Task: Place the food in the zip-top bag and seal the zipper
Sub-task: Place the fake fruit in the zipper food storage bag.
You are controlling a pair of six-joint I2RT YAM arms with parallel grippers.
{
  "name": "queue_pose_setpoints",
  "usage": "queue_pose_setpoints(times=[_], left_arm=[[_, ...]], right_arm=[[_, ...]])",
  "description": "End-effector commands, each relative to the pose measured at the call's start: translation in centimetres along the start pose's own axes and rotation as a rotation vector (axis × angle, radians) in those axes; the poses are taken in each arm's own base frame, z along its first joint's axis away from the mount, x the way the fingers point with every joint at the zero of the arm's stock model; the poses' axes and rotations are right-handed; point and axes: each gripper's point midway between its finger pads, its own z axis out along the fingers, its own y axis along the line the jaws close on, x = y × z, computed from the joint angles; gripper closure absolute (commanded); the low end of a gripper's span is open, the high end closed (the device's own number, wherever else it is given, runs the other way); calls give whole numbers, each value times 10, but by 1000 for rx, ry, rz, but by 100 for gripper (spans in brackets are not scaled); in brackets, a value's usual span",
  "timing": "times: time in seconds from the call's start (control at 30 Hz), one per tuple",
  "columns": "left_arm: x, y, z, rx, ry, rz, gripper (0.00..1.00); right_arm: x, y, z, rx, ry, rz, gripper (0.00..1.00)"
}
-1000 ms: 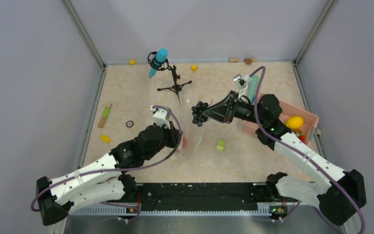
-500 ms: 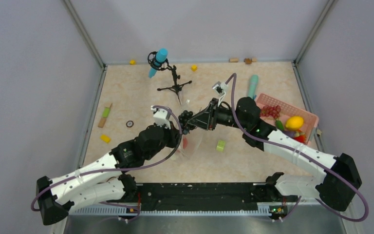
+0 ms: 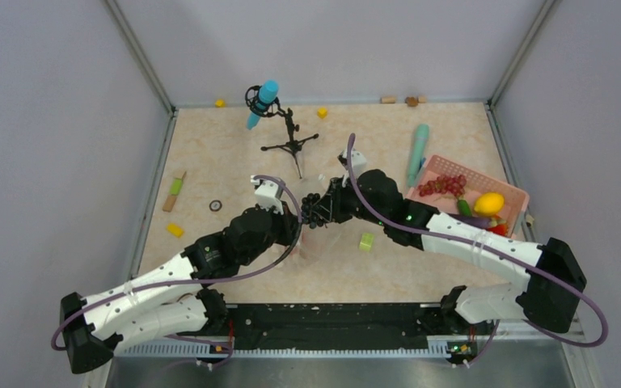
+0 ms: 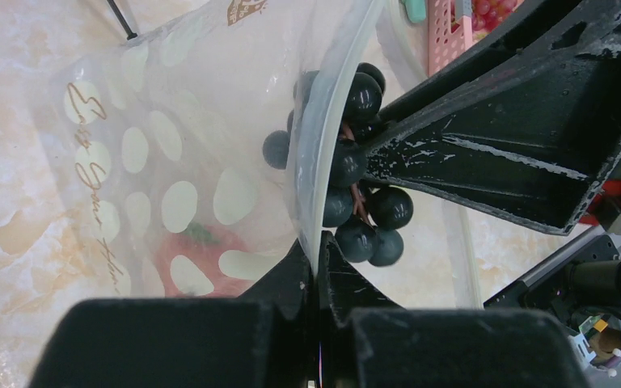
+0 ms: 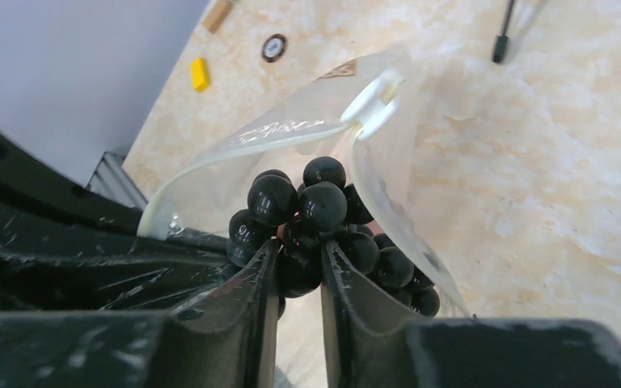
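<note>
The left jaws pinch the rim of the zip-top bag (image 4: 154, 162), propping its mouth open, so the right jaws (clamped on the grape bunch (image 5: 307, 210), partway into that mouth) ought to reach deeper before letting go.

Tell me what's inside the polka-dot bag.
A red piece with a green top lies inside. The grape bunch is partway through the mouth, in the right end effector. White dots may hide more.

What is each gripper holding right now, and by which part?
The left gripper pinches the bag by one edge of its open mouth. The right gripper clamps the grape bunch by grapes near its middle.
</note>
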Motion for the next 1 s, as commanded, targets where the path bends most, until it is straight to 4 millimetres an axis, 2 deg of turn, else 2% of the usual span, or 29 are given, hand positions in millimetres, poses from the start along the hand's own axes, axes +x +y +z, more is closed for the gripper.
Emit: queue_pose_setpoints(times=[0.0, 0.17, 0.37, 0.47, 0.53, 0.6, 0.83, 0.97], left_arm=[[-14, -10, -4, 48, -52, -14, 100], [-14, -10, -4, 52, -53, -19, 100], [-15, -9, -5, 50, -58, -20, 100], [-15, -10, -5, 52, -59, -21, 100], [-15, -10, -5, 55, -59, -24, 100], [-15, -10, -5, 57, -56, -23, 100], [-15, -9, -4, 49, -59, -19, 100], [-13, -11, -3, 57, -53, -13, 100]], right_arm=[[-30, -6, 1, 123, -85, -21, 72], [-33, 0, 1, 103, -85, -19, 48], [-39, 14, -7, 40, -94, -46, 36], [-44, 16, -16, 31, -115, -64, 25], [-47, 11, -23, 56, -139, -64, 15], [-46, 2, -32, 91, -162, -66, 11], [-29, -47, -65, 288, -202, -51, 9], [-16, -62, -79, 316, -208, -85, 10]])
